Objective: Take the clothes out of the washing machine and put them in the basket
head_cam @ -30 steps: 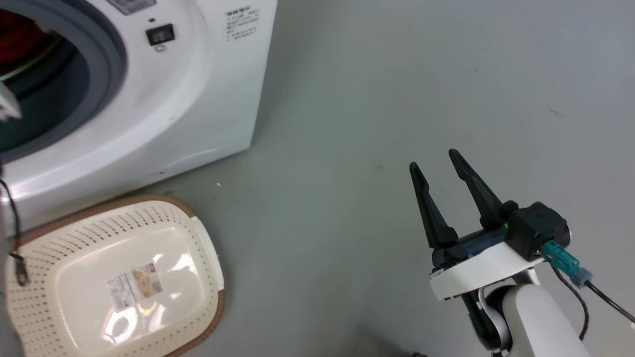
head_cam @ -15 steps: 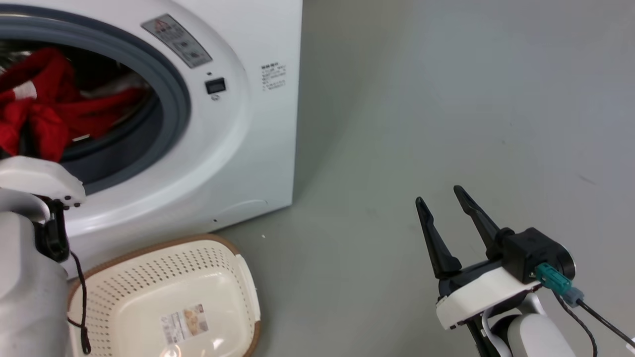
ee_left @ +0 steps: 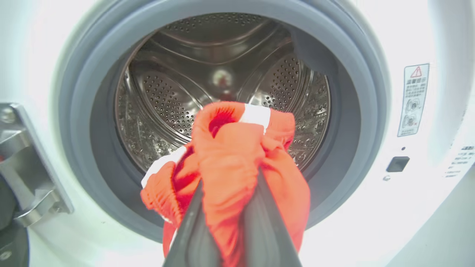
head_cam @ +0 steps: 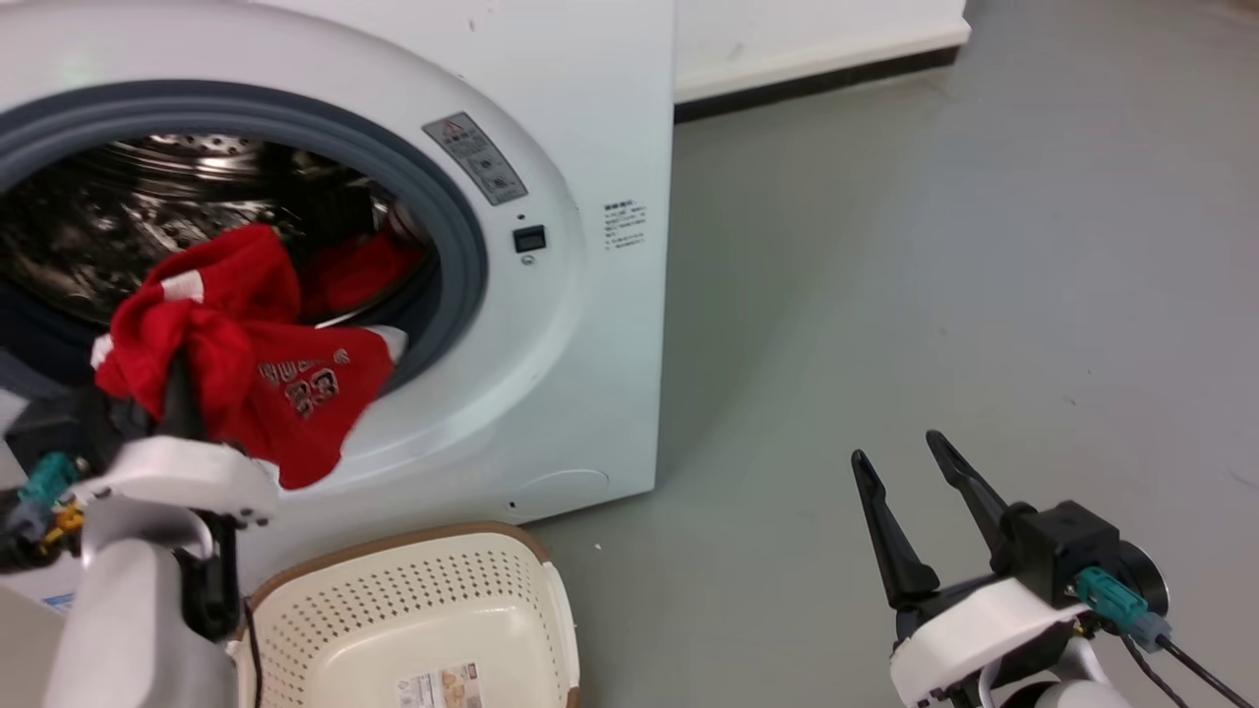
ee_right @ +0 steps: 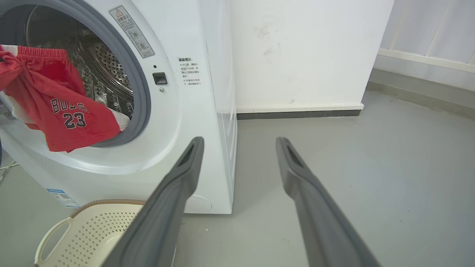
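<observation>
At washing machine mouth, clamps clothes in left gripper above basket containing label, holds right gripper spread, empty.

Grey floor, white wall w/ dark skirting.

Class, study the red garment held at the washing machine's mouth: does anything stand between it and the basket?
Nothing visible does. The left gripper holds the red garment at the porthole of the washing machine, and the basket sits open on the floor below it, in front of the machine.
</observation>
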`<state>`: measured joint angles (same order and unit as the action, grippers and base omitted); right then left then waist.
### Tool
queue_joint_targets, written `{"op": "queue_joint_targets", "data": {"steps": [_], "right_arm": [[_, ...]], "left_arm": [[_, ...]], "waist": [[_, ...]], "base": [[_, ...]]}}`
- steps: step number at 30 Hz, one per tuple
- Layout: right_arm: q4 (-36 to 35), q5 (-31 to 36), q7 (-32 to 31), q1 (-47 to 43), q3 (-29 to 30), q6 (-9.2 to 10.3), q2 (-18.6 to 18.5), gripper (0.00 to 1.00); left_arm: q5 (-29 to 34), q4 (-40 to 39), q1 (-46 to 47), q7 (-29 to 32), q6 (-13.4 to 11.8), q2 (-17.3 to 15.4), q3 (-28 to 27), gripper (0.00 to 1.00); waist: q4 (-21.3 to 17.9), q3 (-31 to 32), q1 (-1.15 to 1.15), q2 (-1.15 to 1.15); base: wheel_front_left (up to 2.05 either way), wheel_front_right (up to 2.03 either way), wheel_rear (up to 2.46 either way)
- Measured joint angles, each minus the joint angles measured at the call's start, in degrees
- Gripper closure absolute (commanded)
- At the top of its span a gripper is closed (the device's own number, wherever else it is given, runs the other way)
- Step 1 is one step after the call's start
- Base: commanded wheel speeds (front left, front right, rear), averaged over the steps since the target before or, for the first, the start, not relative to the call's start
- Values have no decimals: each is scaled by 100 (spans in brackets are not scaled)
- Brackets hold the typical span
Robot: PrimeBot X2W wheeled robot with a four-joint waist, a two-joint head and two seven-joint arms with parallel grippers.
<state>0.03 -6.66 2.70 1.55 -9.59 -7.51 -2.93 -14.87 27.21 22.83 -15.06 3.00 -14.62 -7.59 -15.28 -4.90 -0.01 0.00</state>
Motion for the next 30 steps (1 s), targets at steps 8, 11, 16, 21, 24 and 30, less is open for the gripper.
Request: {"op": "queue_joint_targets", "data": {"steps": [8, 11, 16, 21, 24, 30], "right_arm": [[-207, 64, -174, -283, 63, 0, 0, 0], [-267, 79, -199, -311, 67, 0, 0, 0], [-337, 119, -249, -371, 47, 0, 0, 0], [-413, 132, -267, -311, 25, 0, 0, 0], [-476, 162, -266, -103, 4, 0, 0, 0], [-527, 169, -221, 210, -20, 0, 0, 0]], "left_arm": [[-42, -1249, -1049, 209, -116, 389, 181, 100], [-41, -1705, -1550, 346, -201, 545, 286, 100], [0, -2221, -2257, 455, -357, 792, 444, 100], [20, -2247, -2648, 445, -488, 931, 600, 100], [-65, -1839, -2639, 280, -492, 987, 690, 100], [-169, -1152, -2343, 133, -420, 1007, 670, 100]], "waist": [[344, 269, 0, 0], [471, 287, 0, 0], [659, 216, 0, 0], [779, -12, 1, 0], [854, -382, 2, 0], [866, -864, 2, 0]], "base": [[0, 0, 0], [0, 0, 0], [0, 0, 0], [0, 0, 0], [0, 0, 0], [0, 0, 0]]}}
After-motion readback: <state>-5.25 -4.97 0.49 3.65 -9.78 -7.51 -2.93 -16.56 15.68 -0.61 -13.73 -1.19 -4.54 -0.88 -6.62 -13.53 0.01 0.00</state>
